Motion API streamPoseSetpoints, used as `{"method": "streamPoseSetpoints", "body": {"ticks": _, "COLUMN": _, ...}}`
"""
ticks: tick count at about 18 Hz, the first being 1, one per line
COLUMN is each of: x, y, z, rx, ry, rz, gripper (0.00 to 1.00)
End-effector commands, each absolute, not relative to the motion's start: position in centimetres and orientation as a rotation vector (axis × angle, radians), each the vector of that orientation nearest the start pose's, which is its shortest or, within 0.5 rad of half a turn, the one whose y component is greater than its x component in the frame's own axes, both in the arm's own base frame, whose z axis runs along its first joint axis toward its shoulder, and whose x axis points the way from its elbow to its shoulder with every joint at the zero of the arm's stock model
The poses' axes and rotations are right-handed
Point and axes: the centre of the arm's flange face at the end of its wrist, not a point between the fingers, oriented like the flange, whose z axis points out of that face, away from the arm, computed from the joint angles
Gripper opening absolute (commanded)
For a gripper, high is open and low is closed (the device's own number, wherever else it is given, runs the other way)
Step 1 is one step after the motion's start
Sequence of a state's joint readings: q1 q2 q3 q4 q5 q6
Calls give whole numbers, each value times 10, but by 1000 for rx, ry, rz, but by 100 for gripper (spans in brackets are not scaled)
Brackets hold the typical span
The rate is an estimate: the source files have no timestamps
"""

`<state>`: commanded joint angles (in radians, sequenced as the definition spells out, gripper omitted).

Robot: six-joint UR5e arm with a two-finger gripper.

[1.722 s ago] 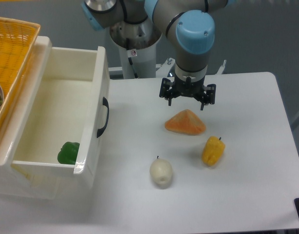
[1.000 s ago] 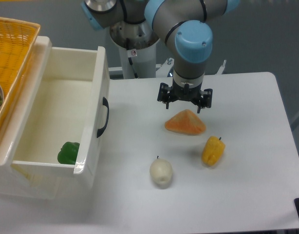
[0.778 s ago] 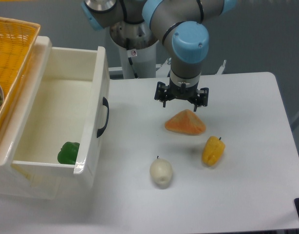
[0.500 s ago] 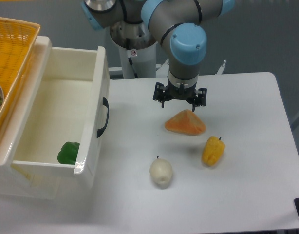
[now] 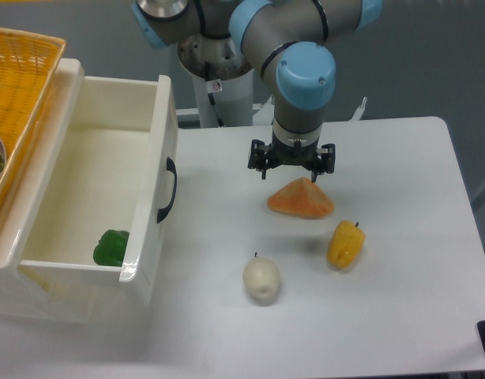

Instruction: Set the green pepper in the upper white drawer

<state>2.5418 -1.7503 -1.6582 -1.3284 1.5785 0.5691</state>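
Pepper [image 5: 110,247] lies inside the drawer [image 5: 159,118], in its near corner against the front panel. Gripper [image 5: 291,167] hangs over the table [image 5: 400,308], fingers spread, nothing between them, just behind the orange wedge [image 5: 301,198]. Yellow pepper [image 5: 345,244] and white fruit [image 5: 261,279] lie nearer the front edge, apart.
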Motion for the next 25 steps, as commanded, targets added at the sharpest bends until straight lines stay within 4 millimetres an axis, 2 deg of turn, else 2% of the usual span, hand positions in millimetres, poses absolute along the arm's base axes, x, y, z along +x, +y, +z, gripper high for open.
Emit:
{"method": "streamPoseSetpoints", "body": {"ticks": 4, "x": -383, "y": 418, "z": 375, "rx": -3096, "ry": -648, "rz": -20, "gripper": 100}}
{"method": "streamPoseSetpoints", "body": {"ticks": 8, "x": -384, "y": 418, "z": 377, "rx": -3069, "ry": -741, "rz": -13, "gripper": 100}}
{"method": "streamPoseSetpoints", "body": {"ticks": 22, "x": -386, "y": 423, "z": 385, "rx": -3035, "ry": -733, "rz": -8, "gripper": 100}}
{"method": "streamPoseSetpoints", "body": {"ticks": 25, "x": -387, "y": 428, "z": 390, "rx": -3002, "ry": -717, "rz": 39, "gripper": 100}}
